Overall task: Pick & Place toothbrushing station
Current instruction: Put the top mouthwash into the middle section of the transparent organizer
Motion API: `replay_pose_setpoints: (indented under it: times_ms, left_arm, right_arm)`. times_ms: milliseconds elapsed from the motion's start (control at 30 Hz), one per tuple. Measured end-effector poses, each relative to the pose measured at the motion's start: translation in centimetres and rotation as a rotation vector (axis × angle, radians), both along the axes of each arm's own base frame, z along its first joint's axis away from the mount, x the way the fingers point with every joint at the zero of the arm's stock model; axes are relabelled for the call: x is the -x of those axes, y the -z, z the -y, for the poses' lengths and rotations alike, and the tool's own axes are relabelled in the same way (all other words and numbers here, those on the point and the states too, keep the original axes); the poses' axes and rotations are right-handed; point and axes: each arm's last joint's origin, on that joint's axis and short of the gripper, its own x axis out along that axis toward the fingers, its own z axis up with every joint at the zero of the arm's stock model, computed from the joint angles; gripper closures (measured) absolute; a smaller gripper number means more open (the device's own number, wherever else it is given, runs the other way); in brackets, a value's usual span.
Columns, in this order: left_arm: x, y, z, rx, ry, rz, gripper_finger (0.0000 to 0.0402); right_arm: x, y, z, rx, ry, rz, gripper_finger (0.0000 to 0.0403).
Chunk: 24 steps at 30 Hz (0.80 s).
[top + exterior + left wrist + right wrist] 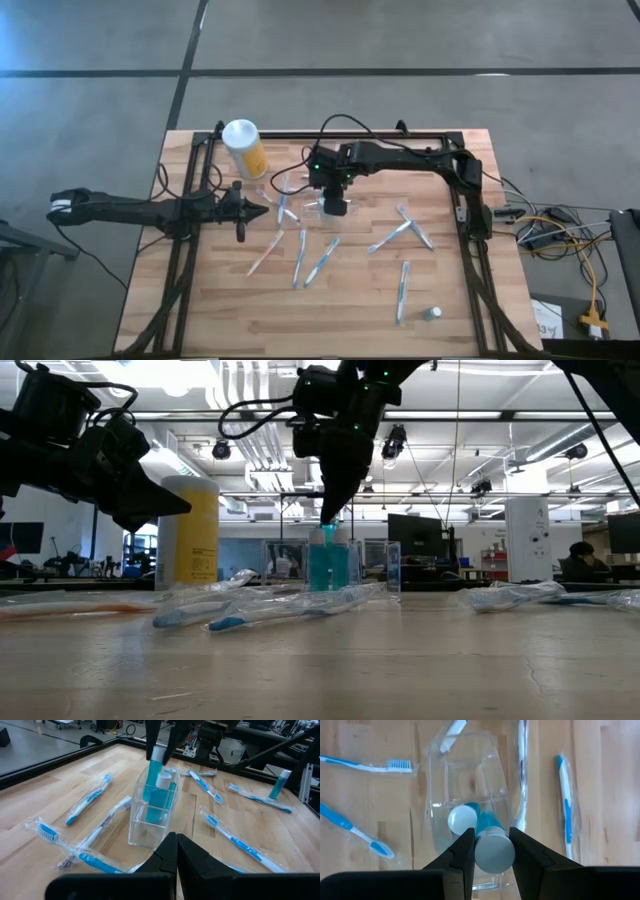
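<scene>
The right gripper (492, 851) is above the clear holder (150, 822) near the middle of the table (350, 320), with its fingers clamped on a blue tube (492, 847). The tube's lower end is inside the holder, beside a second tube (462, 819). The left gripper (176, 855) is closed and empty, near the holder.

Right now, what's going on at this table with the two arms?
The right tool is shut on a teal tube, holding it upright in the clear toothbrushing station, where a second tube already stands. The left tool waits shut just beside the holder. Wrapped toothbrushes lie scattered on the wooden table, and a yellow canister stands behind.
</scene>
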Motion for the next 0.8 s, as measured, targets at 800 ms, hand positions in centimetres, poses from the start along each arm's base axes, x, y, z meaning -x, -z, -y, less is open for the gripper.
replay_pose_setpoints:
  times_ms: [800]
  left_arm:
    - [0.0,0.0,0.0,0.001,0.000,-0.001,0.0396]
  right_arm:
    - [-0.2,2.0,0.1,0.009,0.002,0.045,0.0300]
